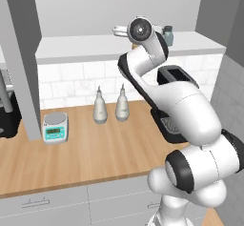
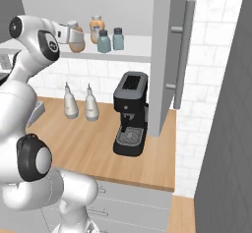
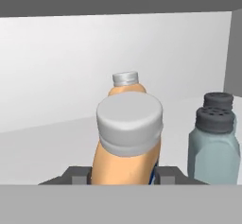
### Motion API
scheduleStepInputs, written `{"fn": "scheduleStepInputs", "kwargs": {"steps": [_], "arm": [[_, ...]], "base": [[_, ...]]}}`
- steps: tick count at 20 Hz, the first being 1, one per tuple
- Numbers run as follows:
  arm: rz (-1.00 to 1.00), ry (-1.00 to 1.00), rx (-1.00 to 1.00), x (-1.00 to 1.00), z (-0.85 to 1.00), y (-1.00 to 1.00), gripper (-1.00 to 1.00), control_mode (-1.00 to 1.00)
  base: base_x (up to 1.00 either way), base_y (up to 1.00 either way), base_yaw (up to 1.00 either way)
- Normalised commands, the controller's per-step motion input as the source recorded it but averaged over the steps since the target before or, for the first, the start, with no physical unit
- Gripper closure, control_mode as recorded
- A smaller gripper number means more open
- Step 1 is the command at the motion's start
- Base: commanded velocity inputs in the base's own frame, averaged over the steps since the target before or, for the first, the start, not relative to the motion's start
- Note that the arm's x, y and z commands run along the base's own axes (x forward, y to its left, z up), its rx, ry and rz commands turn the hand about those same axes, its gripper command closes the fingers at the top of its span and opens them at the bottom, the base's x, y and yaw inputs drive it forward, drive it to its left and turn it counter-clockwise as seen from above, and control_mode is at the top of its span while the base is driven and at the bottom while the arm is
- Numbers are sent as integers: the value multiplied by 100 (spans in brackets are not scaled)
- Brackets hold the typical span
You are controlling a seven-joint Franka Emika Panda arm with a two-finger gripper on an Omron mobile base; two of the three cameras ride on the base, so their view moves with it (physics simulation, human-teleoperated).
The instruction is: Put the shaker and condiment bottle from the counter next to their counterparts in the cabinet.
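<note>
My gripper (image 3: 123,176) is shut on the condiment bottle (image 3: 127,142), orange-brown with a pale grey cap, held upright low over the white shelf of the cabinet (image 2: 135,47). From the right base view the gripper (image 2: 73,35) and the held bottle (image 2: 77,41) are at the shelf's left part. Its orange counterpart (image 3: 125,80) stands just behind it, and in the right base view this twin (image 2: 96,26) is further back. Two grey-blue shakers (image 2: 103,41) (image 2: 118,38) stand side by side to the right on the shelf. One shaker (image 1: 167,35) peeks past my wrist. The counter (image 1: 95,148) lies below.
Two white teardrop bottles (image 1: 99,107) (image 1: 122,105) stand at the back of the counter. A small kitchen scale (image 1: 55,127) sits to their left, and a black coffee machine (image 2: 130,114) to their right. An open cabinet door (image 2: 170,55) hangs right of the shelf.
</note>
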Motion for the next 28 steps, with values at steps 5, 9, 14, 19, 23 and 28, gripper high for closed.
{"fn": "scheduleStepInputs", "kwargs": {"steps": [5, 9, 14, 19, 23, 28], "arm": [[0, -1, 0, 12, -1, 0, 100, -100], [0, 0, 0, 12, -5, 0, 100, -100], [0, 0, 0, 9, -8, 0, 100, -100], [0, 0, 0, 12, -6, 0, 100, -100], [0, 0, 0, 15, -9, 0, 100, -100], [0, 0, 0, 19, -13, 0, 100, -100]], "base": [[0, 0, 0], [0, 0, 0], [0, 0, 0], [0, 0, 0], [0, 0, 0], [0, 0, 0]]}}
